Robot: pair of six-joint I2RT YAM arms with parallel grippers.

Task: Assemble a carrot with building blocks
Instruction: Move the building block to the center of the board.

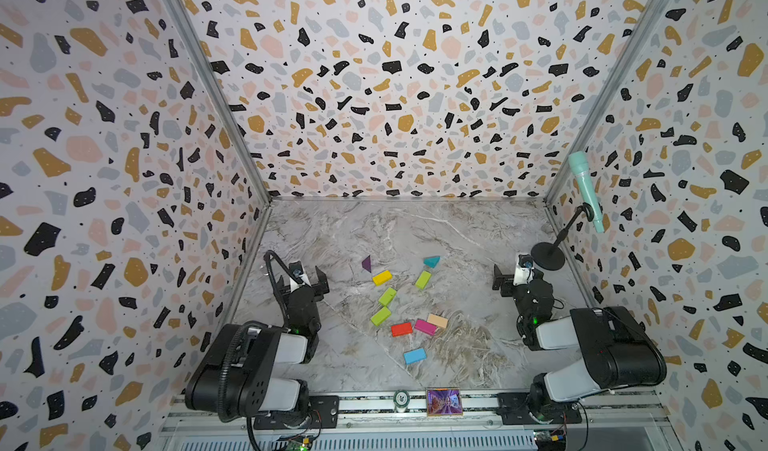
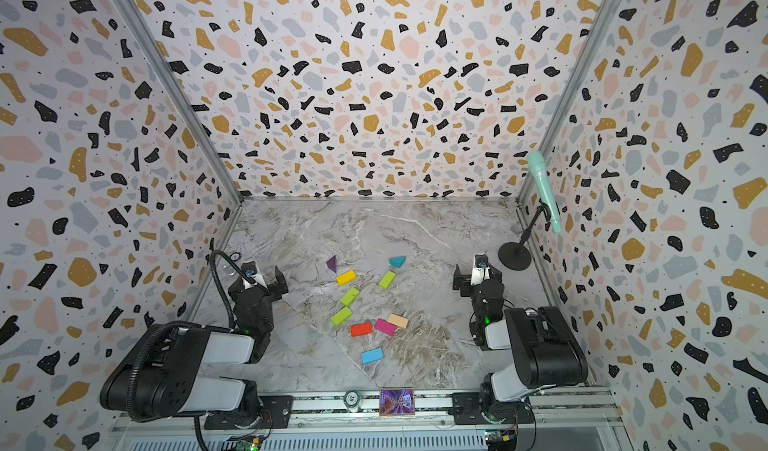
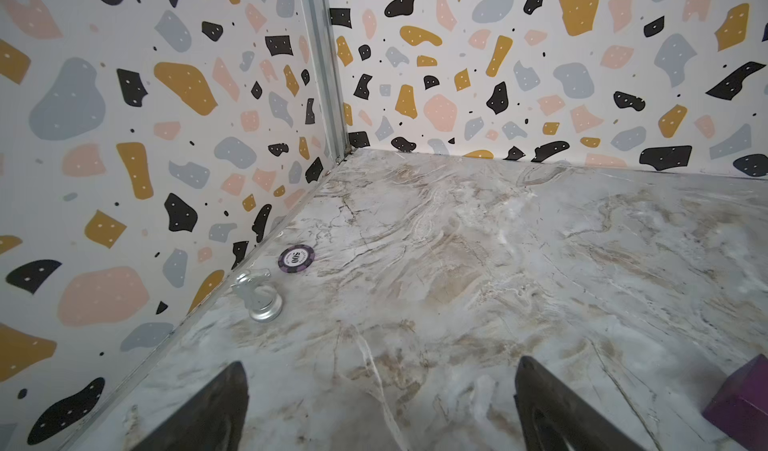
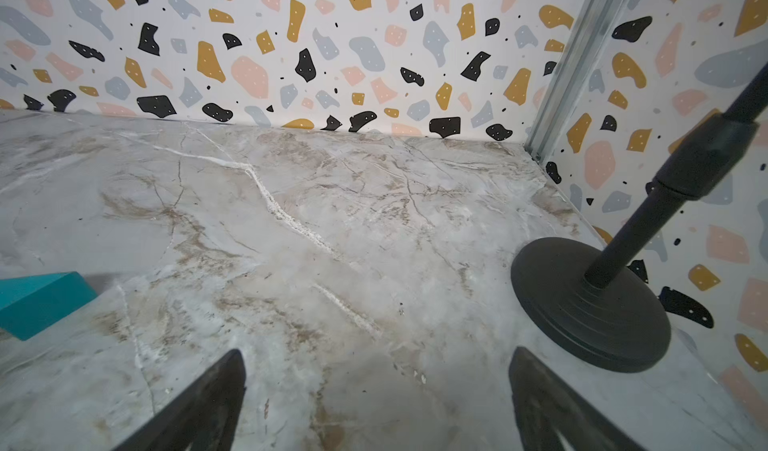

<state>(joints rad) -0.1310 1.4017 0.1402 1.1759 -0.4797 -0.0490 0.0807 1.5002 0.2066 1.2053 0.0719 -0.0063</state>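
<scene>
The building blocks lie loose and scattered on the marble table (image 1: 478,237); no carrot is in view. Farthest back are a purple triangle (image 1: 366,263) (image 3: 744,403) and a teal triangle (image 1: 431,261) (image 4: 41,299). Nearer lie a yellow block (image 1: 382,277) and three lime green ones (image 1: 423,279) (image 1: 387,296) (image 1: 380,316). Closer still are red (image 1: 401,329), magenta (image 1: 425,327), tan (image 1: 437,320) and light blue (image 1: 414,355) blocks. My left gripper (image 1: 301,283) (image 3: 382,363) is open and empty, left of the blocks. My right gripper (image 1: 517,278) (image 4: 377,352) is open and empty on their right.
A mint microphone (image 1: 586,191) leans on a black stand whose round base (image 1: 548,256) (image 4: 590,307) sits beside my right gripper. A poker chip (image 3: 296,258) and a silver piece (image 3: 259,299) lie by the left wall. Patterned walls enclose three sides; a metal rail (image 1: 357,403) runs along the front.
</scene>
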